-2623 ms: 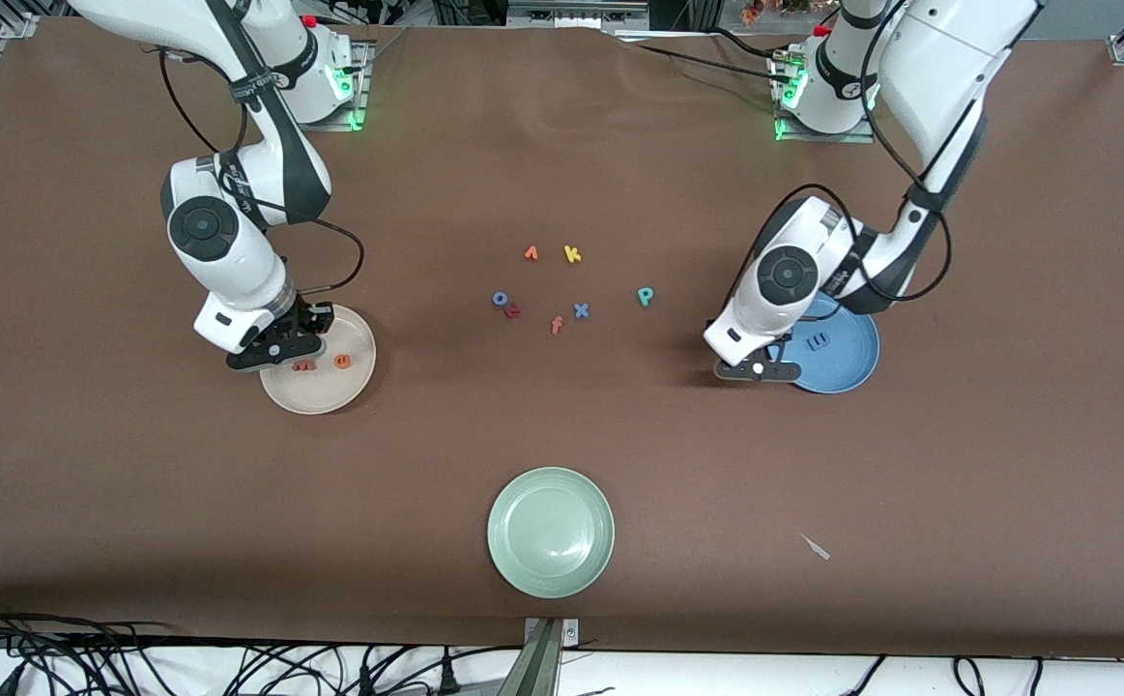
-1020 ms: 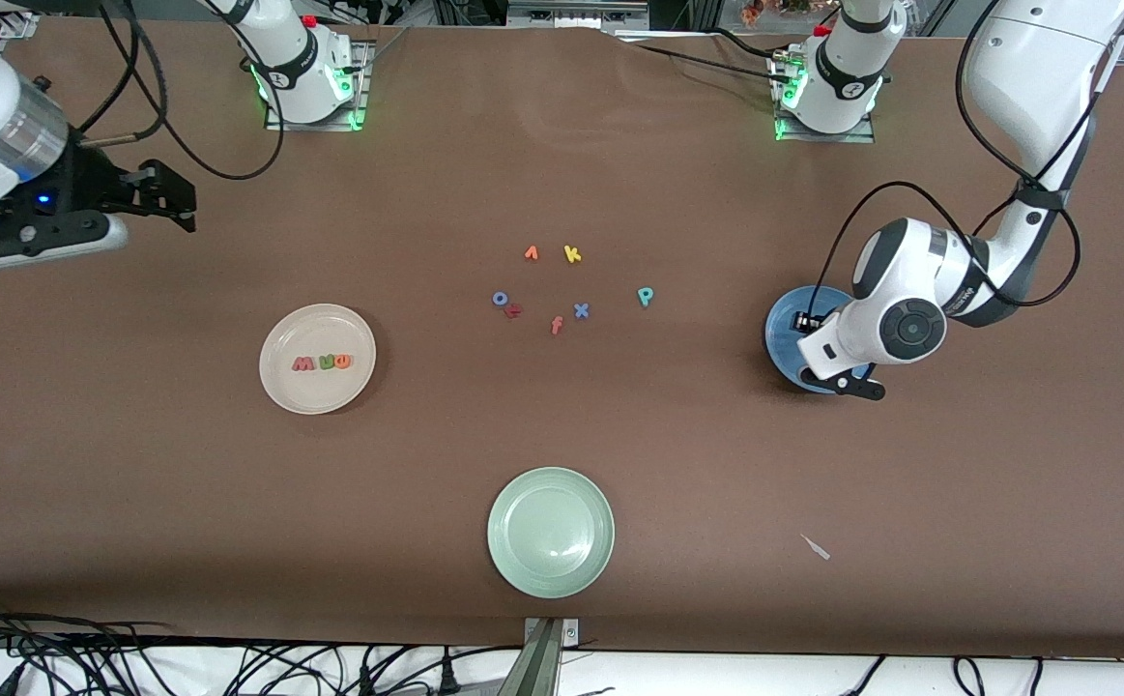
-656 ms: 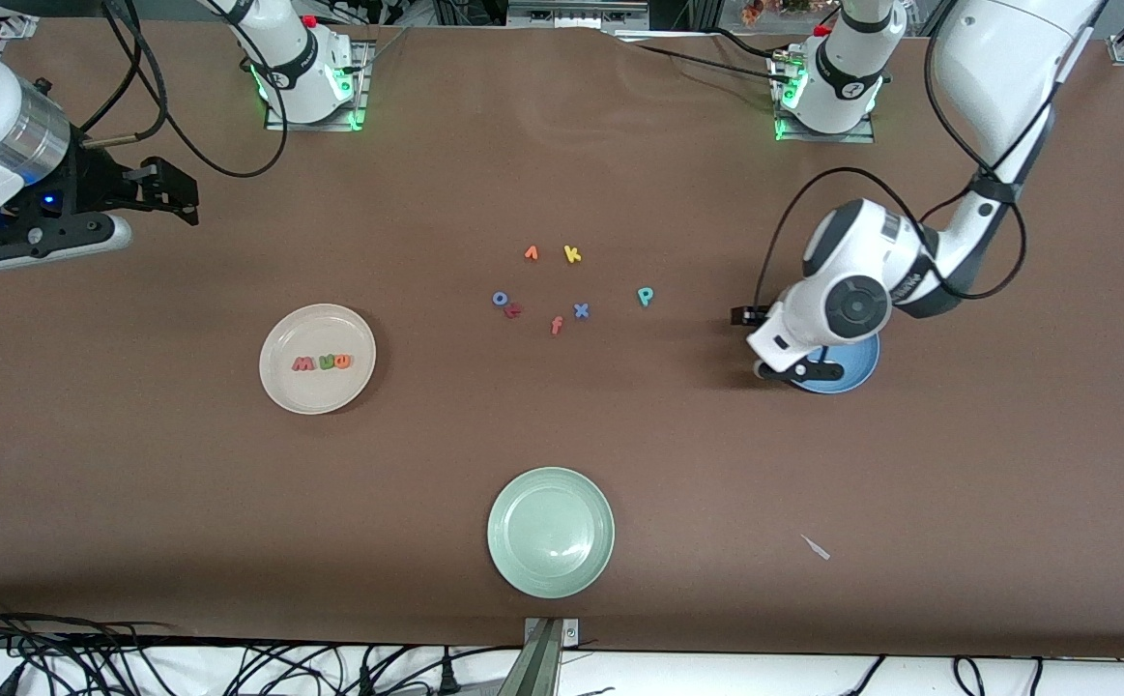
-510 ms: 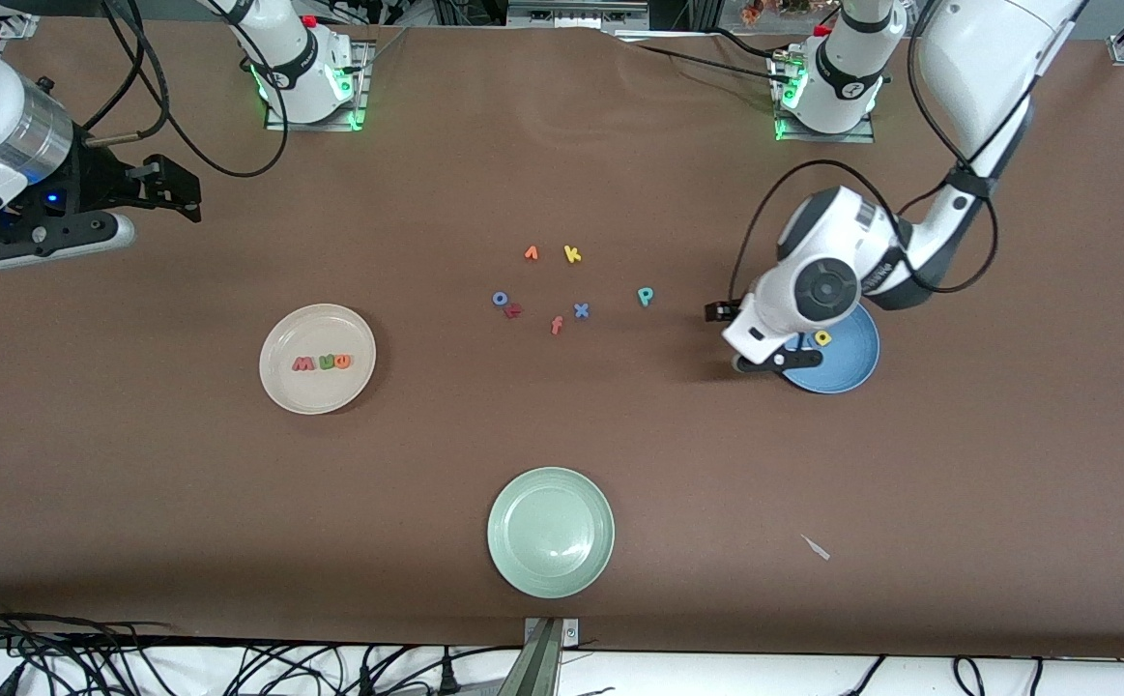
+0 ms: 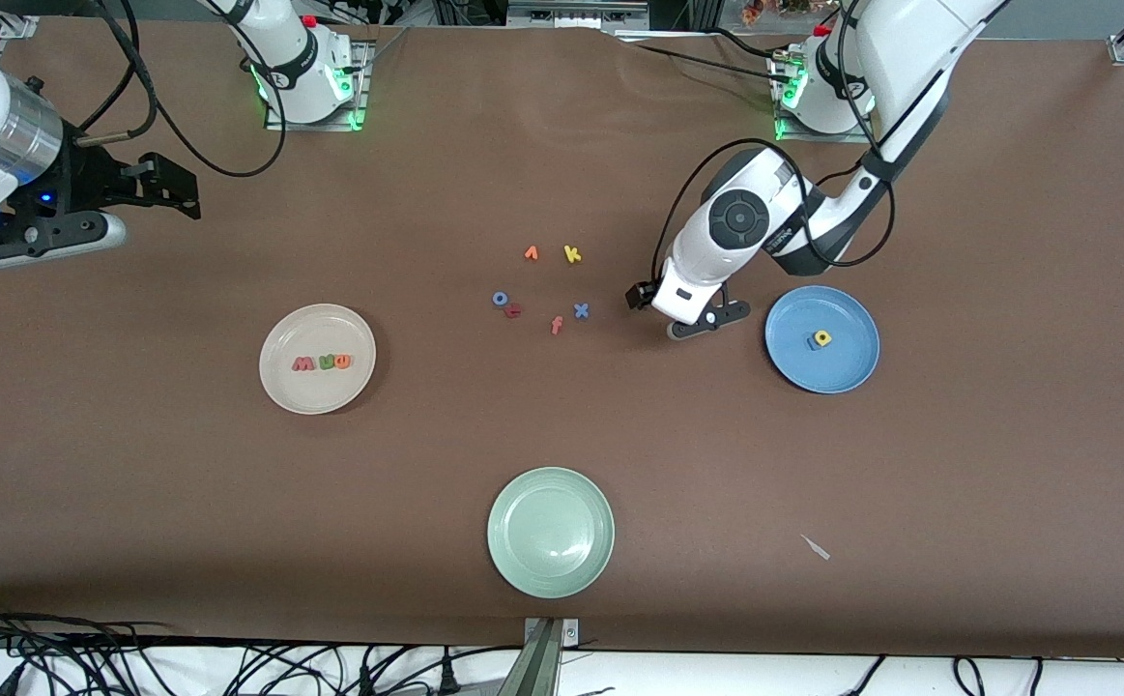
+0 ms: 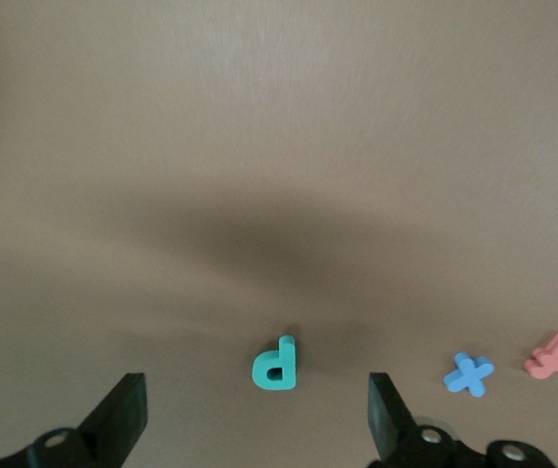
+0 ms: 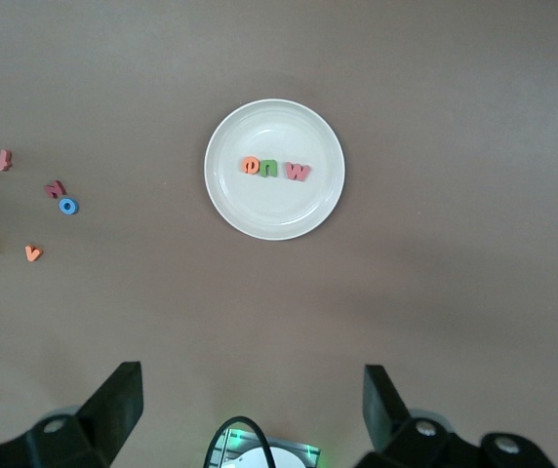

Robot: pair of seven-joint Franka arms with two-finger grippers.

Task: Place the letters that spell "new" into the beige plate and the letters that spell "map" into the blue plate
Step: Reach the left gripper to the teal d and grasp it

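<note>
Left gripper (image 6: 255,414) over the teal p (image 6: 276,363), jaws spread and empty
Right gripper (image 7: 250,414) waits raised, jaws spread; yellow a (image 5: 821,338) lies in the blue plate (image 5: 847,365)

Three foam letters are seen in a row on the beige plate (image 5: 276,382): salmon-red w (image 5: 302,363), green n (image 5: 328,362), orange e (image 5: 343,362). A yellow a (image 5: 821,338) is read on the blue plate (image 5: 842,372). On the brown table cover (image 5: 562,145), yellow k (image 5: 572,254), orange v (image 5: 531,253), blue o (image 5: 500,299), blue x (image 5: 581,310) and salmon f (image 5: 556,326) are made out, with teal p (image 6: 276,363) near the x. No printed label can be read
</note>
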